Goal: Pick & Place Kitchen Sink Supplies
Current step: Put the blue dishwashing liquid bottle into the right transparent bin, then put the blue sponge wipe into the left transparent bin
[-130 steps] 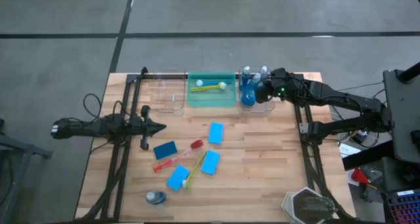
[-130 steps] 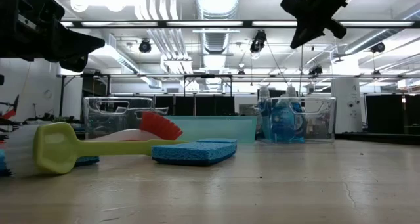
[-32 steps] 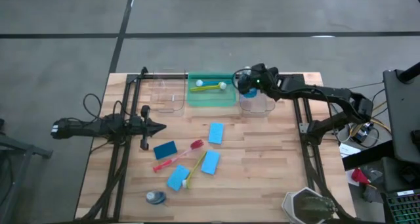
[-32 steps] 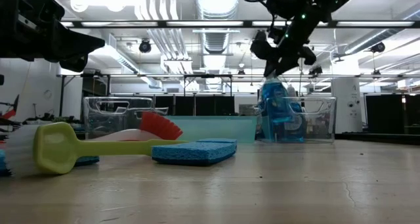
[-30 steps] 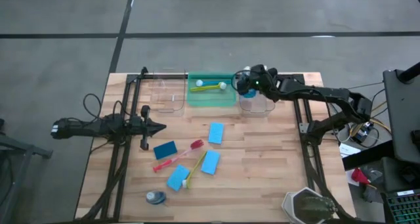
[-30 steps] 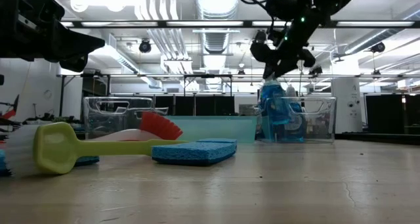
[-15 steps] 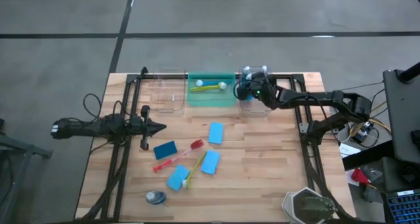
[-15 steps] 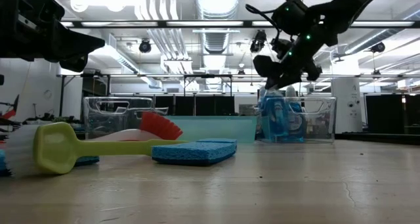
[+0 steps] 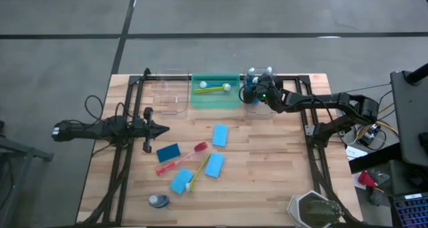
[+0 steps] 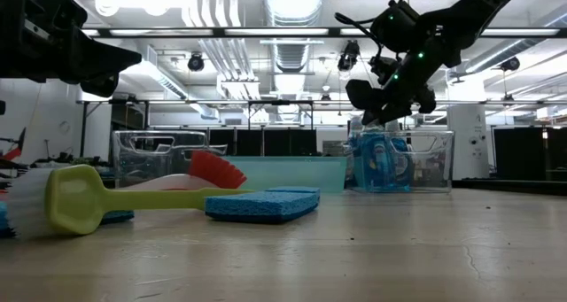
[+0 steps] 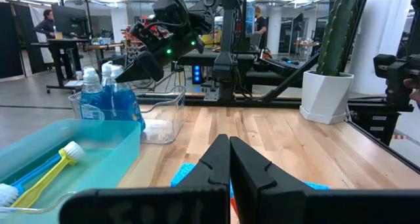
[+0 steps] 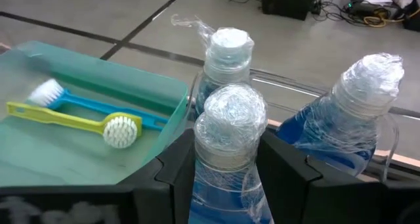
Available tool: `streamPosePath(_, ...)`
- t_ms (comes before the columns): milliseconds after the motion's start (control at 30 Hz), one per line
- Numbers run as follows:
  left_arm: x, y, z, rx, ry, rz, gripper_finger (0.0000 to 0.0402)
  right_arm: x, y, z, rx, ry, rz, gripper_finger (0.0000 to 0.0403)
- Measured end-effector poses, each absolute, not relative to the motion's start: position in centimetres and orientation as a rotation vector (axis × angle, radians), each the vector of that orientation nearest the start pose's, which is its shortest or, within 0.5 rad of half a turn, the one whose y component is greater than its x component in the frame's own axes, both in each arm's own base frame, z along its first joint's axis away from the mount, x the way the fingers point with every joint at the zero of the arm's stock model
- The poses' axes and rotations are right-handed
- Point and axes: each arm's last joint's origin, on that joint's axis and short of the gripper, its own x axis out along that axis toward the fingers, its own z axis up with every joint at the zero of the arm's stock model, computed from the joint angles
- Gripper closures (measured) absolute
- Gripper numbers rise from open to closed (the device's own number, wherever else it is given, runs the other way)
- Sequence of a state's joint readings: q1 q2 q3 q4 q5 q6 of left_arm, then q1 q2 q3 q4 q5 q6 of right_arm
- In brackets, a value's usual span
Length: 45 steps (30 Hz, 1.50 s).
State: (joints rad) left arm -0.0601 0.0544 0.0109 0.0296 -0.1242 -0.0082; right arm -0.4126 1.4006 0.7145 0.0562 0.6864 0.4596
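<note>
**Bottle lowered into clear bin**

Lowered since a second ago, the right gripper [image 12: 226, 165] has fingers spreading beside the bottle [image 12: 228, 152], now standing with two others in the clear bin [image 9: 262, 107]. Next: lift clear. Left gripper [image 9: 162, 128] waits, pressed together.

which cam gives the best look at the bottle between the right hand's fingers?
Right wrist view: the bottle fills the frame between the right hand fingers, wrapped cap clear. High view shows only bottle tops under the arm; low view shows blue bottles through the clear bin; left wrist view sees them far off.
</note>
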Motion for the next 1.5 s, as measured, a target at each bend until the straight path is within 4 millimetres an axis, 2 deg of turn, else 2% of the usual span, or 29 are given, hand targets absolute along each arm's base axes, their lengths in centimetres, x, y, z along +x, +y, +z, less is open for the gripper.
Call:
streamPosePath(200, 10.0, -0.2, 16.6, -0.007, 0.014, 0.064, 0.0399, 24.8, -12.4, 20.3, 0.312, 0.396, -1.163, 0.0222)
streamPosePath(467, 10.0, -0.2, 16.6, -0.007, 0.014, 0.064, 0.0399, 25.5, -11.9, 21.4, 0.309, 0.364, -1.129, 0.0179)
streamPosePath(667, 10.0, -0.2, 16.6, -0.007, 0.014, 0.064, 0.0399, 25.4, -11.1, 24.1, 0.32, 0.272, -1.092, 0.0161)
streamPosePath(833, 10.0, -0.2, 16.6, -0.007, 0.014, 0.064, 0.0399, 25.2, -9.7, 27.9, 0.36, 0.126, -1.024, 0.0152)
streamPosePath(1000, 10.0, -0.2, 16.6, -0.007, 0.014, 0.064, 0.0399, 25.8, -8.3, 31.0, 0.406, 0.059, -0.845, 0.0154)
streamPosePath(1267, 10.0, -0.2, 16.6, -0.007, 0.014, 0.064, 0.0399, 29.2, -6.1, 32.7, 0.534, 0.128, -0.376, 0.0173)
streamPosePath(1500, 10.0, -0.2, 16.6, -0.007, 0.014, 0.064, 0.0399, 32.8, -3.8, 33.7, 0.61, 0.175, -0.195, 0.0184)
